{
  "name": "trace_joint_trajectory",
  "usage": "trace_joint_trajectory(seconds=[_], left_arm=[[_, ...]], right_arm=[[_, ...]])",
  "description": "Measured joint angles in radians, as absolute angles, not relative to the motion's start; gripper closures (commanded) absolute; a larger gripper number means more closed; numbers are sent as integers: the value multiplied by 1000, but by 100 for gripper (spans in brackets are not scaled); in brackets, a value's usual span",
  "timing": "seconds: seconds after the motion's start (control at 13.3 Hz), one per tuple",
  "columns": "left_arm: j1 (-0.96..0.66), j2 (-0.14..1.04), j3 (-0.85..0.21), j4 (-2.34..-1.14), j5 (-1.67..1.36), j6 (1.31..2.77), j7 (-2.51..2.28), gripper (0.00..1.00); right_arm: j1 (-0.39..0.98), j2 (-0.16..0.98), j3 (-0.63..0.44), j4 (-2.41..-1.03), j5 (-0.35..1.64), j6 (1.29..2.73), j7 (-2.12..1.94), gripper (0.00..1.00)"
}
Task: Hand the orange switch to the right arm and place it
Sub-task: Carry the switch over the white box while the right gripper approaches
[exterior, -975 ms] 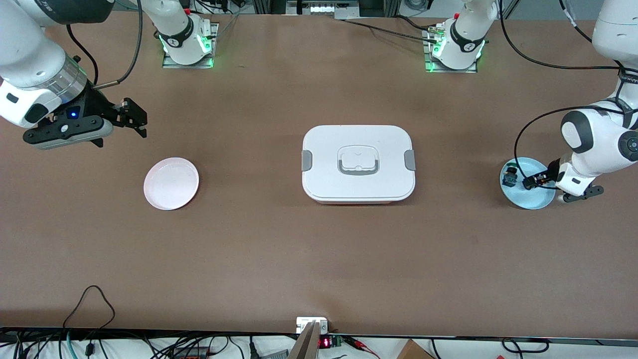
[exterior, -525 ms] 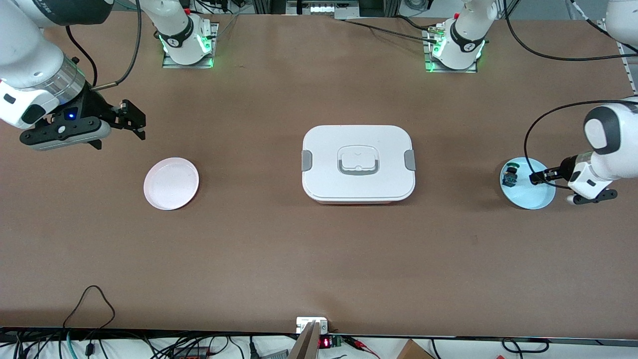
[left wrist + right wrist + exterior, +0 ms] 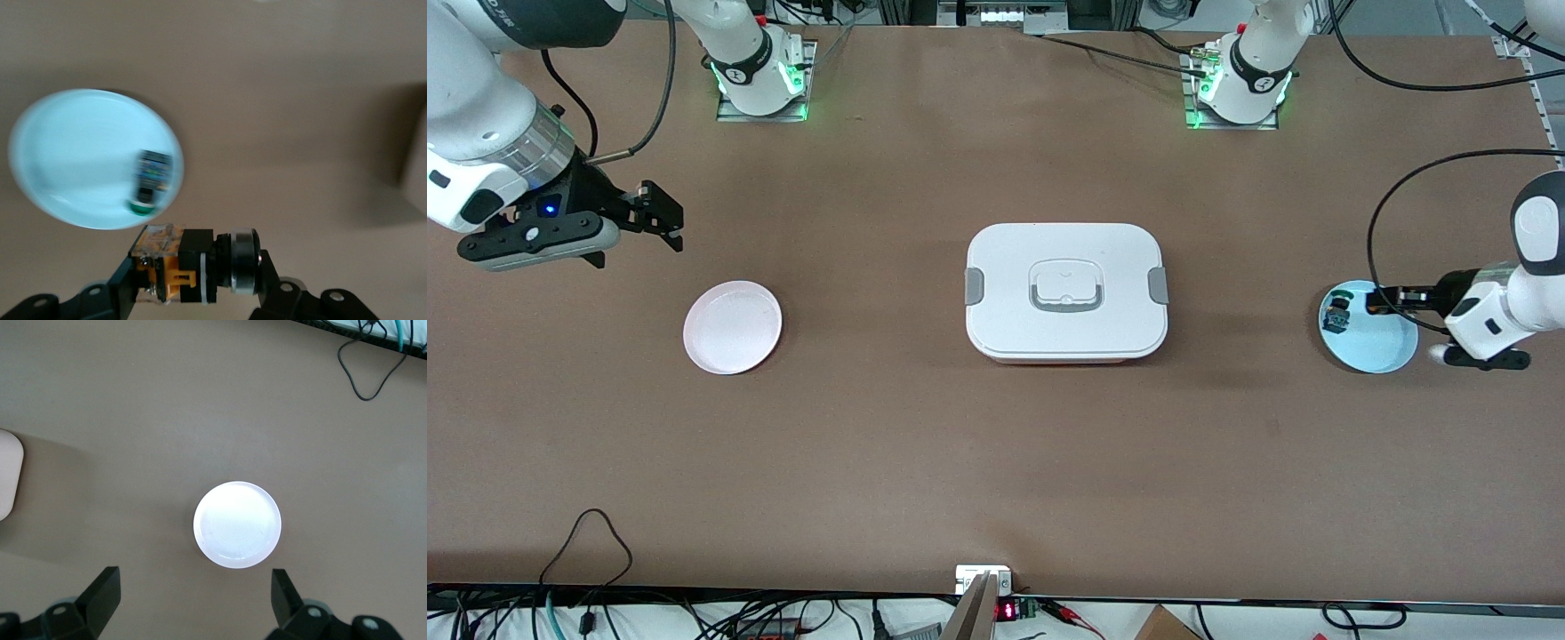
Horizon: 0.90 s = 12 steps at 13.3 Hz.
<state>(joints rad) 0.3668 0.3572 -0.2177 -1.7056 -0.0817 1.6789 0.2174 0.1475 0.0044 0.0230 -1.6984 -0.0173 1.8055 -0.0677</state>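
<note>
My left gripper (image 3: 1375, 301) is shut on the orange switch (image 3: 193, 267), a stubby black cylinder with orange parts, and holds it above the light blue plate (image 3: 1378, 351) at the left arm's end of the table. In the left wrist view the switch lies crosswise between the jaws of my left gripper (image 3: 193, 273). The blue-black switch with a green top (image 3: 1337, 311) still lies on that plate, and it also shows in the left wrist view (image 3: 152, 181). My right gripper (image 3: 660, 216) is open and empty, up over the table beside the pink plate (image 3: 733, 327).
A white lidded box (image 3: 1065, 291) with grey clips stands in the table's middle. The pink plate is bare and shows in the right wrist view (image 3: 237, 524). Cables lie along the table's edge nearest the camera.
My left gripper has lifted off the blue plate with the orange switch and drawn back toward the left arm's end. My right gripper has stayed about where it was.
</note>
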Motion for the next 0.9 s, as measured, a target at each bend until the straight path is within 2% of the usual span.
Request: trace_joint_trajectory(seconds=[0.45,0.75,0.9], left_arm=[[364,344,-393,-1660,-274,1463,278,96],[356,343,-476,-1638,-480,1474,310,93],[358,342,-577,-1630,-510,1542,344,93]], right_arm=[[99,-9,-36,-1658,-15,1744,-72,0],[103,-9,-34,-1650,-14,1679,-72,0],[113,-9,-21,-1649,-1,1624,-75,0]])
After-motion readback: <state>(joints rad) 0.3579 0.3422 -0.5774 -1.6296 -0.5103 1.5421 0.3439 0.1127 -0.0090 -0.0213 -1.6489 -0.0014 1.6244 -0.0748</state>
